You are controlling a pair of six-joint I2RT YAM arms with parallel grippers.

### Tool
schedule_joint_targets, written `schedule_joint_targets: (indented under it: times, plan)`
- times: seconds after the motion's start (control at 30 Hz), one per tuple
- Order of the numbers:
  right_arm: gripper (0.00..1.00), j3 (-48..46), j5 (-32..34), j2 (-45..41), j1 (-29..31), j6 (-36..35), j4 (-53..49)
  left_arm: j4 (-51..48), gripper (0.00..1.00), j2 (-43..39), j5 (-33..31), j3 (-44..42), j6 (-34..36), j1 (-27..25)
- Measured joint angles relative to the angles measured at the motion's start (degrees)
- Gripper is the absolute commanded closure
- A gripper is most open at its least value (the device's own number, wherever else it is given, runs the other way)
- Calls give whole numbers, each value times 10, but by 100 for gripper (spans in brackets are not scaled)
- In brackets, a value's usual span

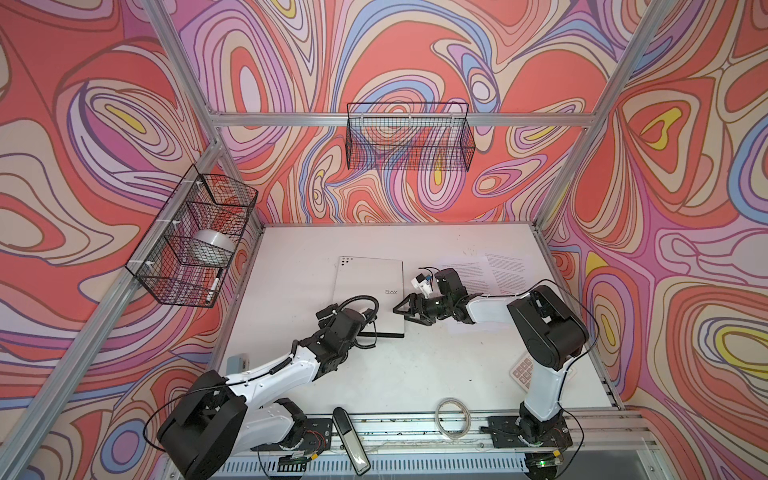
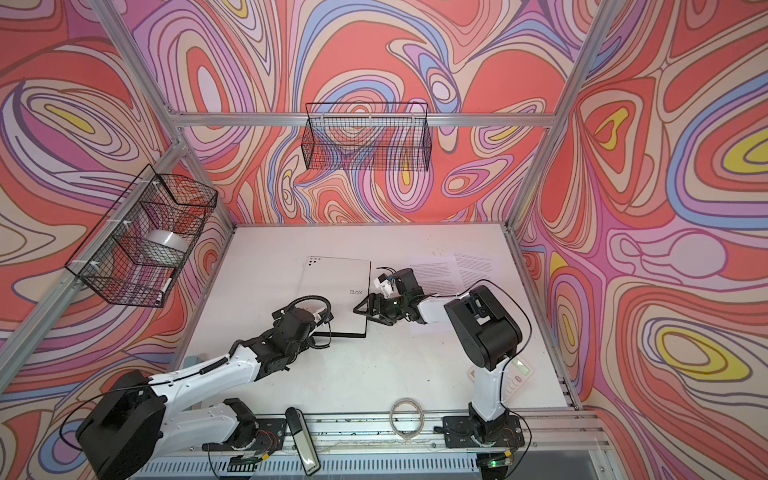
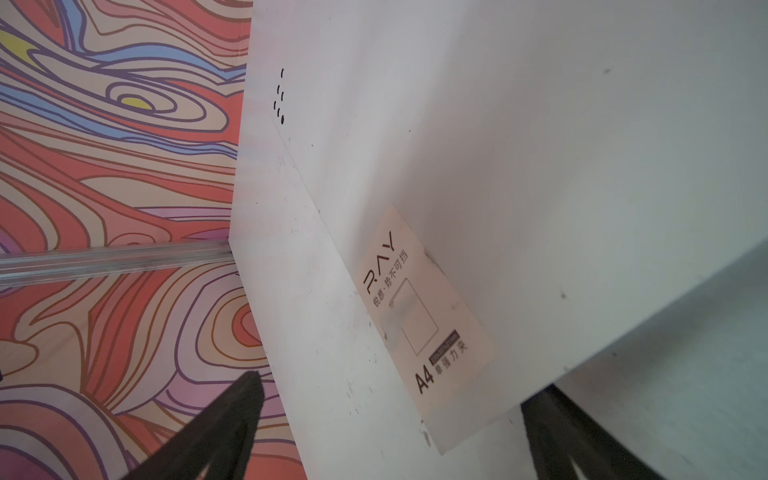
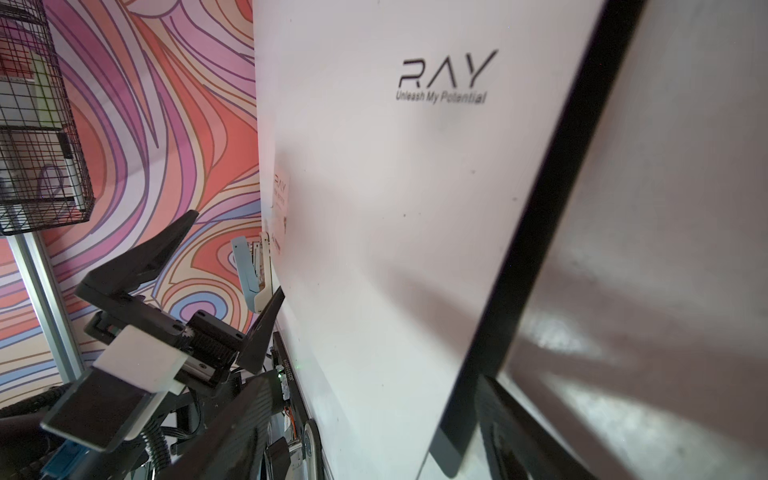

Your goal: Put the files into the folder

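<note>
Left arm [image 1: 286, 368]: white shells, bulky black joint housings, lower left.
Right arm [image 1: 540, 386]: same white and black, lower right.
Hose [image 1: 358, 297]: black, corrugated, looped.
Fingers [image 4: 137, 257]: black tapered wedges.
Base [image 1: 503, 428]: black screwed plate.

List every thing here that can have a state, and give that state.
folder, closed, flat on the table, cover up.
files, loose, flat on the table right of the folder, not in it.
left gripper, open, fingers at the folder's near left corner.
right gripper, open, at the folder's right edge.
calculator, face up, partly behind the right arm.
</note>
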Motion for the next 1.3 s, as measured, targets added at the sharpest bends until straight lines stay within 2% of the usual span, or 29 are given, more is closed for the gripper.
schedule_joint_targets:
  times: [0.4,0.7,1.07,1.2,1.3]
  plan:
    - [19,0,-25,34,2,58,94,-5,3,0,2,0,-5,0]
    - [19,0,-35,34,2,89,140,-75,0,-15,18,14,-24,0]
    - [19,3,-36,37,2,115,169,-221,0,-62,55,125,-85,7]
    - [19,8,-36,37,2,125,178,-271,0,-52,94,204,-115,47]
    - [19,13,-36,36,2,128,185,-306,0,-23,132,296,-149,90]
